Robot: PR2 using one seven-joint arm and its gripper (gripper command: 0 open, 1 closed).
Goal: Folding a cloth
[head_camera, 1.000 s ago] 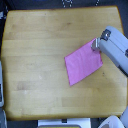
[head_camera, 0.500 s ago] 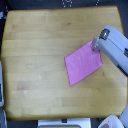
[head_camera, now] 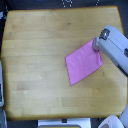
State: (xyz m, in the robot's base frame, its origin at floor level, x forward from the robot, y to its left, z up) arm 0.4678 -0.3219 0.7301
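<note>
A wooden table (head_camera: 40,55), pale yellow-brown with a darker rim, fills nearly the whole exterior view, seen from above. Beyond the table's edges there are only dim shapes: a grey strip past the edge on the exterior view's left, a pale block below the near edge, and a rounded grey form off the lower corner on the exterior view's right; all are too blurred for me to name. One thing lies on the table: the cloth (head_camera: 82,64), a flat bright pink-magenta piece with four sides, turned so its corners point like a diamond. It sits on the half of the table toward the exterior view's right, roughly midway between the far and near edges, and nothing else lies near it. My arm (head_camera: 116,50), a bulky light-grey casing, reaches in over the table's edge on the exterior view's right and covers the cloth's upper corner on that side. My gripper (head_camera: 99,44) is at that corner, but the casing hides the fingers, so I cannot tell how far apart they stand or whether they grasp the cloth.
</note>
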